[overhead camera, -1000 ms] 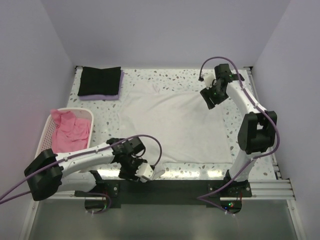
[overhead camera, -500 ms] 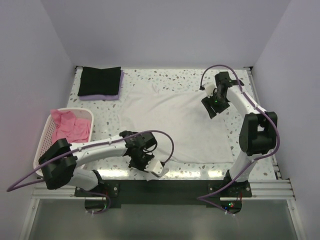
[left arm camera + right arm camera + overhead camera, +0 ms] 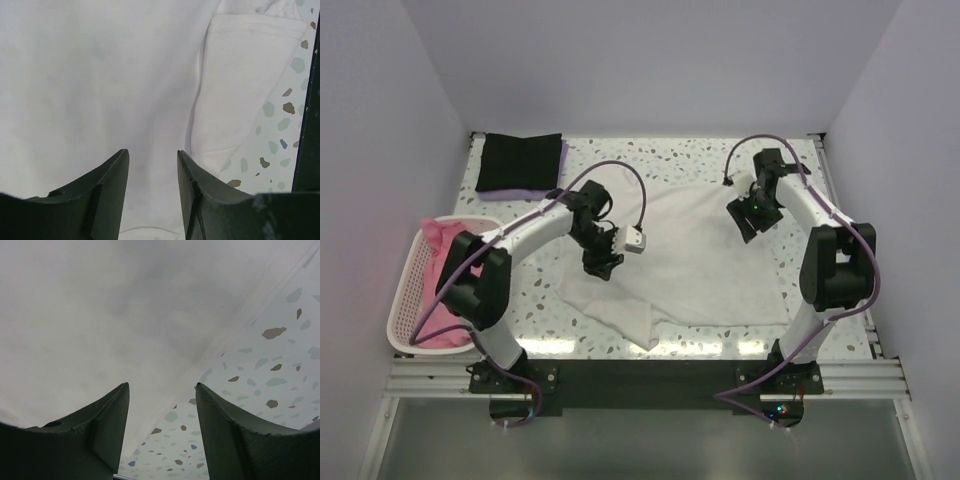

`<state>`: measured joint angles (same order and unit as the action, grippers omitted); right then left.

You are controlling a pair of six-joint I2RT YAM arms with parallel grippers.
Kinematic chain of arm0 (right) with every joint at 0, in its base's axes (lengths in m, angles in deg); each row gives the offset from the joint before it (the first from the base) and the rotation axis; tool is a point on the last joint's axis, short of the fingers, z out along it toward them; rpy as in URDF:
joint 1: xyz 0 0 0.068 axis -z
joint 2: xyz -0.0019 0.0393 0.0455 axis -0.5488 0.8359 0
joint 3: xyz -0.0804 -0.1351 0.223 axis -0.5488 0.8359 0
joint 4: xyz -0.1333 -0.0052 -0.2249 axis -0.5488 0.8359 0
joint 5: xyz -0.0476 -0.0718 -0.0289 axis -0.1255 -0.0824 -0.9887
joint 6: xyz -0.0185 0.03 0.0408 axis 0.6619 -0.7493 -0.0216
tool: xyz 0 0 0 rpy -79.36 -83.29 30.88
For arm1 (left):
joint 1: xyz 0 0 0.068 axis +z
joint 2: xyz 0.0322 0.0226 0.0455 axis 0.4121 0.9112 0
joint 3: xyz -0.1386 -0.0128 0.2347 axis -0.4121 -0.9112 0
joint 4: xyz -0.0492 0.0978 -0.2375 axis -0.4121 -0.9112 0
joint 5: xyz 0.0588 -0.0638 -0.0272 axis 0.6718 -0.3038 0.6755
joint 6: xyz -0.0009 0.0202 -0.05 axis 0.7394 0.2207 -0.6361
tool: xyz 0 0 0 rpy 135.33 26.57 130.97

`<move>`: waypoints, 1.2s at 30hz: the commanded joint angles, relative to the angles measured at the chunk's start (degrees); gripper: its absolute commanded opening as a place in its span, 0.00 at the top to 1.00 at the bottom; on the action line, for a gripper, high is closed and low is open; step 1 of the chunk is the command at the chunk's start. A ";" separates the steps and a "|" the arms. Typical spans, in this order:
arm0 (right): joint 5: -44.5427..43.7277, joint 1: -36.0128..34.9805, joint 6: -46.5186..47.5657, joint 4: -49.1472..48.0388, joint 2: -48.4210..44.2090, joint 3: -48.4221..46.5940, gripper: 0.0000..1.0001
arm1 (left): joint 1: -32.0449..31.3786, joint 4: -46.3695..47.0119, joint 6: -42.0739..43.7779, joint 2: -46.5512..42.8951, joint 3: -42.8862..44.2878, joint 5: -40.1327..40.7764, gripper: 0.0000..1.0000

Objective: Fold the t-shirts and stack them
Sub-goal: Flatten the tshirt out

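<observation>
A speckled terrazzo table [image 3: 670, 155] sits inside a booth with pale lavender walls. Seen from above, with 12 o'clock away from the arm bases, the white t-shirt [image 3: 710, 260] lies spread across the middle. Its corner toward 7 o'clock is rumpled and turned over on itself. At 10 o'clock, in the far corner, the black t-shirt [image 3: 518, 162] lies folded on the lavender t-shirt [image 3: 520, 193], which shows only along its edges. At 8 o'clock the pink lattice basket [image 3: 405, 300] stands at the table's edge holding pink t-shirts [image 3: 437, 236], partly hidden by the left arm.

The left gripper [image 3: 152, 155] hangs over the white t-shirt's 9 o'clock side. Its fingers are apart and only cloth shows between them. The right gripper [image 3: 161, 387] hovers over the shirt's 2 o'clock edge, fingers apart and holding nothing, with the hem and bare table in the gap.
</observation>
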<state>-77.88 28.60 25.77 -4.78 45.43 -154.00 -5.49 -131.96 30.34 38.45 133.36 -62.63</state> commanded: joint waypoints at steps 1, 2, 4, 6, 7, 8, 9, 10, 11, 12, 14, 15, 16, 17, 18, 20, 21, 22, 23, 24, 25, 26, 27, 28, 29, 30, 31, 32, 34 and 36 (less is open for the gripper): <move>-0.43 0.47 1.10 0.18 -3.75 0.88 0.41 | -0.41 4.03 -3.00 -10.20 -4.56 -5.54 0.51; -0.34 0.56 1.10 0.27 -3.84 1.14 0.40 | -0.32 7.00 -3.53 -12.39 -6.33 -6.07 0.49; 0.09 0.56 0.84 0.27 -3.92 1.41 0.41 | -0.58 9.57 -4.67 -17.68 -10.98 -6.51 0.47; 0.45 0.56 0.49 0.27 -3.66 2.02 0.41 | -1.89 13.70 -6.52 -21.27 -13.81 -5.55 0.45; 1.06 0.64 0.40 0.36 -3.58 2.20 0.41 | -2.77 15.45 -8.09 -22.25 -16.52 -4.24 0.45; 1.33 0.56 0.31 0.45 -3.49 2.63 0.41 | -3.83 18.34 -8.37 -23.04 -17.76 -2.40 0.45; 1.50 0.56 0.14 0.45 -3.31 2.81 0.41 | -6.19 20.02 -8.98 -23.83 -18.82 -1.42 0.45; 1.59 0.56 -0.04 0.62 -3.31 3.07 0.41 | -7.60 21.61 -10.38 -24.02 -20.66 -0.46 0.45; 1.94 0.56 -0.13 0.80 -3.48 3.51 0.41 | -8.92 24.23 -10.83 -23.93 -21.37 1.21 0.46; 1.94 0.56 -0.13 0.71 -3.83 3.78 0.41 | -11.55 25.13 -11.18 -23.58 -21.73 1.66 0.47; 1.94 0.65 -0.04 1.06 -4.45 4.65 0.41 | -13.41 27.15 -11.71 -21.48 -21.82 2.01 0.50; 1.86 0.65 0.05 1.15 -5.06 5.01 0.41 | -14.55 27.59 -11.80 -19.29 -21.56 2.19 0.51; 1.68 0.65 0.22 1.41 -5.33 5.27 0.41 | -15.00 27.95 -11.97 -18.14 -20.60 2.45 0.52; 1.59 0.73 0.31 1.59 -5.59 5.80 0.41 | -15.35 27.95 -11.80 -16.91 -19.81 3.06 0.55; 1.42 0.73 0.66 1.68 -6.47 6.24 0.41 | -15.61 27.78 -11.89 -14.64 -18.93 3.24 0.55; 1.24 1.08 0.84 1.59 -7.17 7.37 0.41 | -15.79 28.47 -12.15 -12.95 -17.25 3.42 0.55; 1.07 1.08 1.10 1.50 -7.44 7.82 0.41 | -15.79 28.74 -12.06 -11.73 -16.99 3.51 0.55; 0.98 1.17 1.19 1.33 -7.70 8.08 0.41 | -15.97 28.83 -11.54 -11.02 -16.46 3.51 0.55; 0.89 1.35 1.28 1.24 -7.79 8.69 0.41 | -16.32 28.65 -11.19 -10.40 -16.11 3.68 0.55; 0.80 1.52 1.28 0.98 -7.88 8.88 0.41 | -16.41 28.57 -11.01 -9.18 -15.76 3.60 0.55; 0.63 1.52 1.28 0.71 -7.88 9.05 0.41 | -16.41 28.48 -10.66 -8.56 -15.23 3.51 0.56; 0.62 1.61 1.37 0.62 -7.79 9.31 0.42 | -16.49 28.30 -10.48 -8.11 -14.97 3.34 0.57; 0.62 1.70 1.45 0.45 -7.71 9.32 0.42 | -16.58 28.13 -10.31 -7.41 -14.79 3.33 0.57; 0.62 1.87 1.45 0.36 -7.62 9.32 0.42 | -16.67 27.95 -9.78 -7.15 -14.70 3.25 0.58; 0.62 2.05 1.54 0.36 -7.36 9.40 0.42 | -16.76 27.69 -9.43 -7.06 -14.70 3.07 0.59; 0.62 2.14 1.72 0.27 -7.27 9.49 0.42 | -17.11 27.42 -9.17 -7.06 -14.79 2.90 0.60; 0.62 2.31 1.72 0.27 -7.09 9.49 0.42 | -17.37 26.73 -8.55 -7.14 -14.87 2.72 0.62; 0.62 2.40 1.80 0.27 -6.83 9.41 0.42 | -17.72 26.55 -8.29 -7.40 -14.88 2.11 0.63; 0.62 2.67 1.98 0.10 -6.56 9.40 0.42 | -18.07 26.37 -7.93 -8.63 -15.49 1.84 0.65; 0.89 2.84 1.89 0.10 -6.30 9.40 0.42 | -18.69 26.37 -8.11 -9.51 -15.93 1.66 0.66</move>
<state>-77.31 31.00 26.75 -4.17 39.49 -144.52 -23.26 -105.79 20.59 31.33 116.77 -58.90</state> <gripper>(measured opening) 0.584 0.342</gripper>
